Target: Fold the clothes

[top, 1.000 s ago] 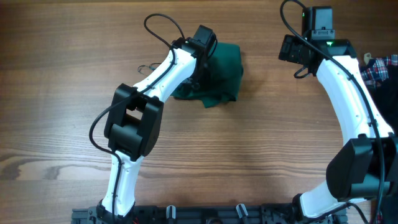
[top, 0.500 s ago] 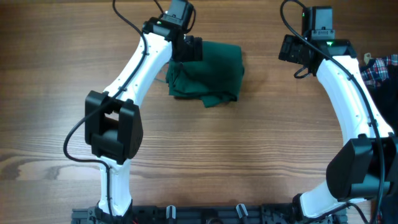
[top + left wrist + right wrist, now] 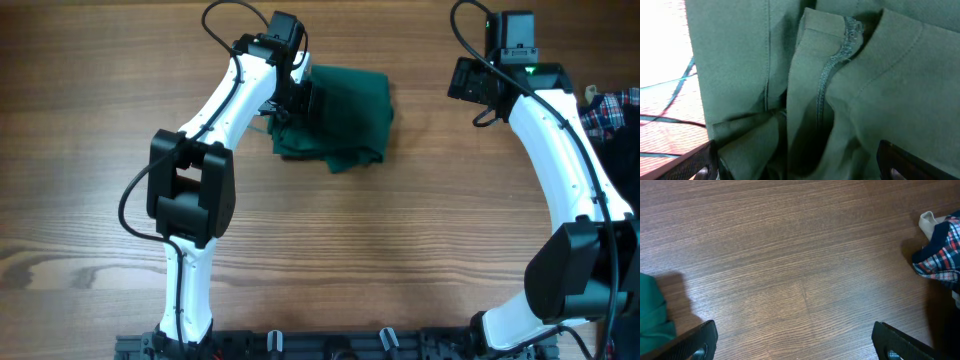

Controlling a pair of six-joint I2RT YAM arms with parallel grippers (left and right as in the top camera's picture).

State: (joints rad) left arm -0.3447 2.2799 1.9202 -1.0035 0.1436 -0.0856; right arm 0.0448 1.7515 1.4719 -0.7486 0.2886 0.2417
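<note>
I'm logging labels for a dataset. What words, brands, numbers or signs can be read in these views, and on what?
None can be read.
The green garment shows seams and stitching, no tag.
The plaid cloth bears only its pattern.
The wooden table is unmarked.
A green light on the right arm is no legible sign.

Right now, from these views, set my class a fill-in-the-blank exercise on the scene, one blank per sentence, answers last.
The garment is dark ____.
The gripper over the garment is the ____ one.
The right gripper stands ____.
The plaid cloth lies at the ____ edge of the table.
Answers: green; left; open; right.
</note>
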